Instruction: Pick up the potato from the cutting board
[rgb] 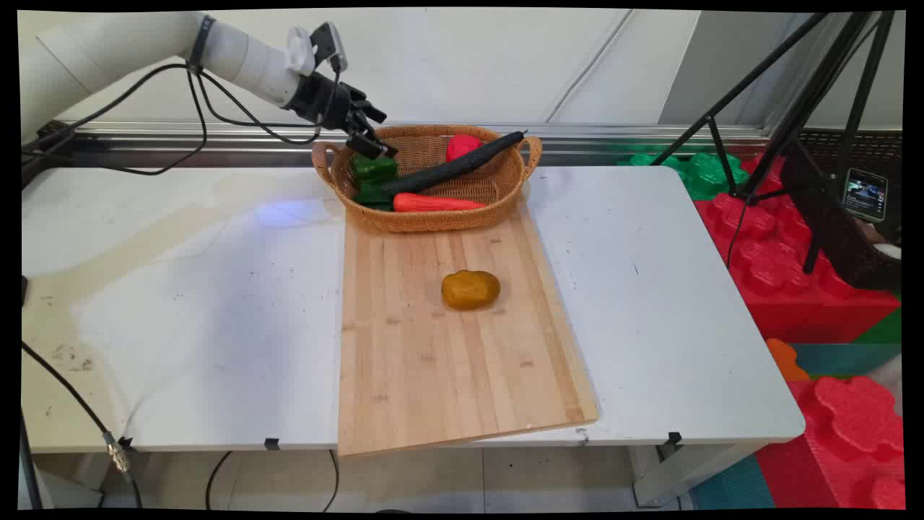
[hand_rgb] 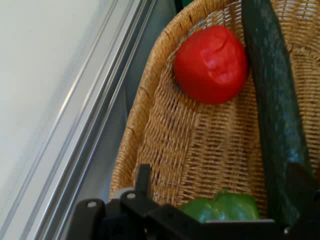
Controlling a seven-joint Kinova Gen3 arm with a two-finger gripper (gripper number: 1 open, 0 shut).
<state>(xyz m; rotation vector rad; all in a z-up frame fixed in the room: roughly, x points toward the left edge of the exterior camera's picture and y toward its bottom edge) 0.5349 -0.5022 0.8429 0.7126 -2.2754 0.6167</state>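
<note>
Lying across the white table (rgb: 180, 303), a wooden board (rgb: 433, 347) is carrying a wicker basket (rgb: 426, 217) at its far end. Inside, the gripper (rgb: 369, 148) is hovering just over a green pepper (rgb: 374, 167); its fingers are parted. That pepper is probably light, smooth and blocky, with no clear long axis, best taken across its body.

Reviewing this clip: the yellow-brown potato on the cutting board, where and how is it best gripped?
Probably across the potato's narrower middle, coming straight down from above. It lies flat and alone on the cutting board, its long axis running left to right, so fingers closing front to back would span its short width with nothing in the way.
</note>
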